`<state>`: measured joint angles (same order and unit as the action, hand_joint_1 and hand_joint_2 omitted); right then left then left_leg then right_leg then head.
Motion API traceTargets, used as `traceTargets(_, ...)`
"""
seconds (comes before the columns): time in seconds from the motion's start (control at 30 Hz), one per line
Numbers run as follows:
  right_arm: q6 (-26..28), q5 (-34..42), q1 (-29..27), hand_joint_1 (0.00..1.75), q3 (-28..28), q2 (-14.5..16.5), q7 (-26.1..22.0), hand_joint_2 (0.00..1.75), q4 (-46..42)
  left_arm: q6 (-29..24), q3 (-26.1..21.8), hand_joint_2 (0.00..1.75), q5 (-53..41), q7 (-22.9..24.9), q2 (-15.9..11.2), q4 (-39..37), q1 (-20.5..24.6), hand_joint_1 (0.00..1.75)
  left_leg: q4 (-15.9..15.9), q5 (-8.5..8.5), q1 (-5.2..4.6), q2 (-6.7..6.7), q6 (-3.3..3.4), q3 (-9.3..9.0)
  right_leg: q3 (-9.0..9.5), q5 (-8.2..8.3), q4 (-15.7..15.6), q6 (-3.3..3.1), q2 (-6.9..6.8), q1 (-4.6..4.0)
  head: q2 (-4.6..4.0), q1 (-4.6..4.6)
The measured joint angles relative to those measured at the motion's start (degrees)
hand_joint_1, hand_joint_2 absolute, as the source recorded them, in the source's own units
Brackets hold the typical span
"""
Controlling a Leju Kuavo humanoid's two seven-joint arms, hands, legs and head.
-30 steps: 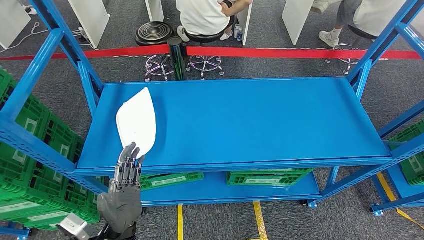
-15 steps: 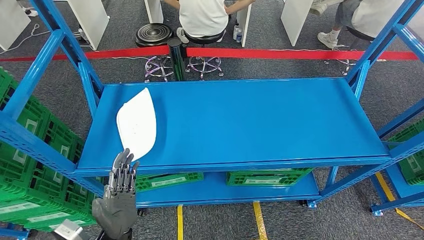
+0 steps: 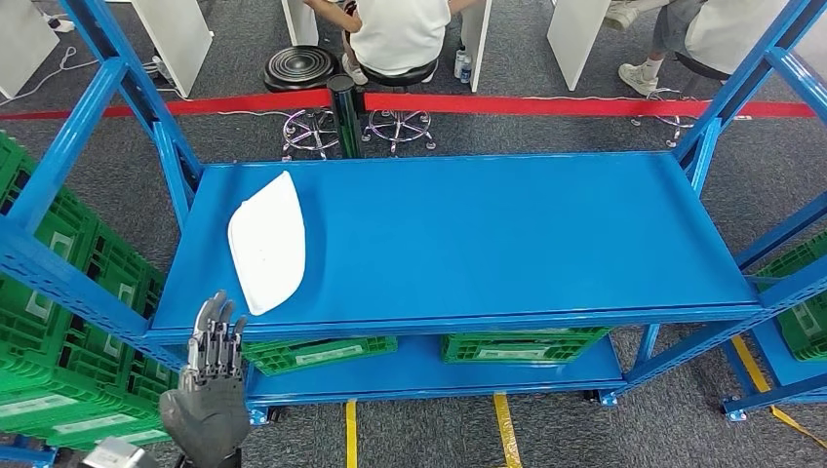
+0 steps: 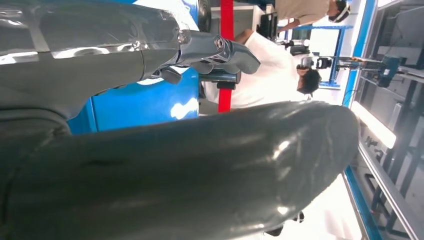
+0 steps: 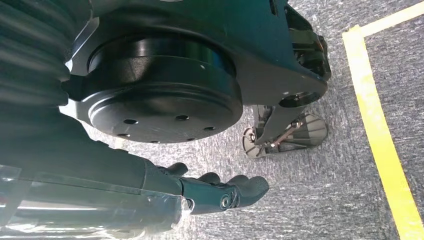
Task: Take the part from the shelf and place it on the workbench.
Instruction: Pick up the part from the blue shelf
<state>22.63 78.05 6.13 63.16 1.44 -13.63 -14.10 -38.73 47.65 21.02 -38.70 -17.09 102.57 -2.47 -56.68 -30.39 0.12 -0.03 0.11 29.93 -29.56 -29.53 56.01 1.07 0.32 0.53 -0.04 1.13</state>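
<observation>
Head view: left hand [image 3: 209,390], empty with fingers apart, has drawn back off the white part [image 3: 266,243], now at its 1 o'clock on the blue shelf [image 3: 507,244]; release looks done; right hand [image 5: 220,195] hangs loosely curled, empty

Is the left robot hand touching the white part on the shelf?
Apart. In the head view the left robot hand sits below the shelf's front edge, with blue shelf surface visible between its fingertips and the white part.
</observation>
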Motion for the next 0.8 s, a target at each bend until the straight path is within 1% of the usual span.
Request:
traceTargets(0.1, 0.2, 0.08, 0.02, 0.0, 0.01, 0.01, -0.63, 1.75, 0.0, -0.48, 0.02, 0.0, 0.0, 0.37, -0.44, 0.78, 0.02, 0.0, 0.0, 0.0, 0.0, -0.01, 0.0, -0.01, 0.0, 0.0, 0.0, 0.0, 0.0, 0.0, 0.0, 0.0)
traceTargets(0.27, 1.42, 0.63, 0.03, 0.0, 0.01, 0.01, 0.75, 1.75, 0.0, -0.13, 0.06, 0.0, 0.85, 0.57, -0.91, 1.65, 0.46, 0.0, -0.01, 0.0, 0.0, -0.07, 0.0, -0.01, 0.01, 0.0, 0.0, 0.0, 0.0, 0.0, 0.0, 0.0)
traceTargets(0.43, 1.51, 0.0, 0.06, 0.0, 0.01, 0.02, 0.7, 1.75, 0.0, 1.52, 0.07, 0.0, 2.4, -0.36, -0.98, 1.74, 0.95, 0.0, -0.01, 0.0, 0.0, -0.15, 0.0, -0.03, 0.02, 0.0, 0.0, 0.0, -0.01, 0.0, 0.0, -0.01)
traceTargets(0.8, 1.55, -0.1, 0.1, 0.0, 0.03, 0.07, 0.41, 1.75, 0.0, 1.72, 0.08, 0.0, 2.61, -0.58, -0.98, 1.73, 1.62, 0.0, -0.01, 0.0, -0.01, -0.29, 0.0, -0.04, 0.06, 0.0, 0.0, 0.0, -0.02, 0.0, 0.0, -0.01)
